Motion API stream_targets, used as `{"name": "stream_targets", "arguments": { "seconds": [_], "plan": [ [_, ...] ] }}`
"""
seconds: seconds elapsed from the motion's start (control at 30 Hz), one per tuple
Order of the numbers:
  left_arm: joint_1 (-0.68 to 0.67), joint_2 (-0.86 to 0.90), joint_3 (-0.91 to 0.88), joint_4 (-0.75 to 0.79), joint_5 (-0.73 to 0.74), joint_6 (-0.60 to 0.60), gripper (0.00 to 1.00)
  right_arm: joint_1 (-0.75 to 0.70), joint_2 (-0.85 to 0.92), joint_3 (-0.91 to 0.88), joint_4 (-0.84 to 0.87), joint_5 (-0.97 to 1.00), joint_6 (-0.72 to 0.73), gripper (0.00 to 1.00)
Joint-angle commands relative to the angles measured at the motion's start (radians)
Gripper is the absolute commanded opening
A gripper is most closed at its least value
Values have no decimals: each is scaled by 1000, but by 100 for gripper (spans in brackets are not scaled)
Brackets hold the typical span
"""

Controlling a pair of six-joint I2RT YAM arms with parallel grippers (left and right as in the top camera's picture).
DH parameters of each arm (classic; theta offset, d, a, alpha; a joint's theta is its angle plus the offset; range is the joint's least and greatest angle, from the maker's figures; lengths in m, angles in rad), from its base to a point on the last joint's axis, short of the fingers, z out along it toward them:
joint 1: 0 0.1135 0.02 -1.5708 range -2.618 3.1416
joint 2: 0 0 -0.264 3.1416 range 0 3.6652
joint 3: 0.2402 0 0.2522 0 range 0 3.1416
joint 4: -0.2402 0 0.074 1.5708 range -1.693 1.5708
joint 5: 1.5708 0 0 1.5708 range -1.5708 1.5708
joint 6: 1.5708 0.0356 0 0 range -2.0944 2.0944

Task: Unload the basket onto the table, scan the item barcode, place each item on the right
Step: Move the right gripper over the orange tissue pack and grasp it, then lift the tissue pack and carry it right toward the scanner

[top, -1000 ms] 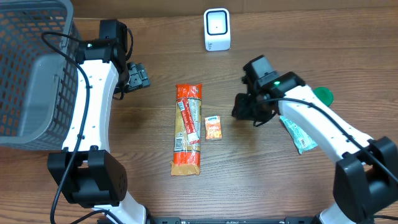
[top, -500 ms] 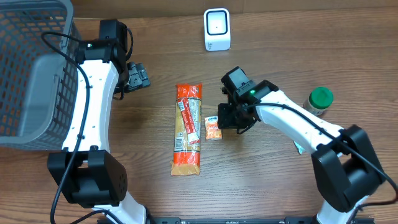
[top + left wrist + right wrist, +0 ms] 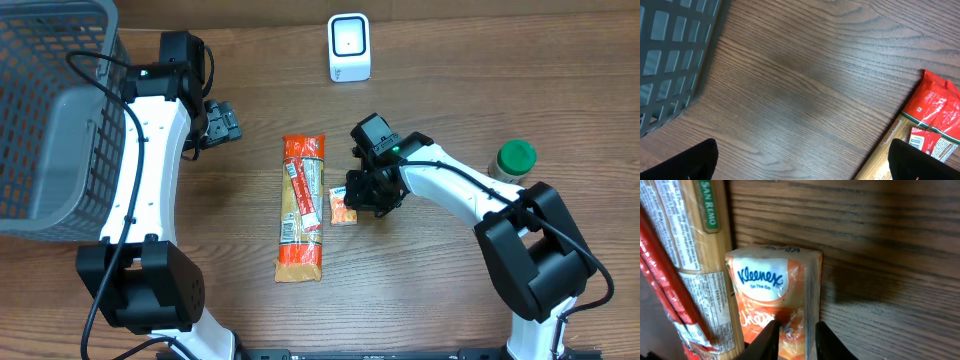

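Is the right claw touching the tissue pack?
Cannot tell. The right wrist view shows the right gripper over the tissue pack, contact or gap unclear.

The overhead view looks straight down on the wooden bench, far enough off to take in the grey basket at the left and the white scanner at the far edge. The left wrist view faces down close over bare wood, sharing with the overhead a corner of the basket and the red end of the pasta packet. Nearest of all, the right wrist view hangs just above the tissue pack, which it shares, along with the packet's side, with the overhead.
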Motion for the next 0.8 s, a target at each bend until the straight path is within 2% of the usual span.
{"name": "stream_targets", "arguments": {
  "seconds": [0.0,0.23,0.47,0.6,0.7,0.77],
  "plan": [
    [-1,-1,-3,1,-10,15,100,0,14,4,6,-21,1,23],
    [-1,-1,-3,1,-10,15,100,0,15,3,6,-19,1,23],
    [-1,-1,-3,1,-10,15,100,0,15,-76,103,-20,45,23],
    [-1,-1,-3,1,-10,15,100,0,15,-106,132,-21,61,11],
    [-1,-1,-3,1,-10,15,100,0,15,-105,129,-21,61,10],
    [-1,-1,-3,1,-10,15,100,-3,14,-105,119,-26,61,4]
  ]
}}
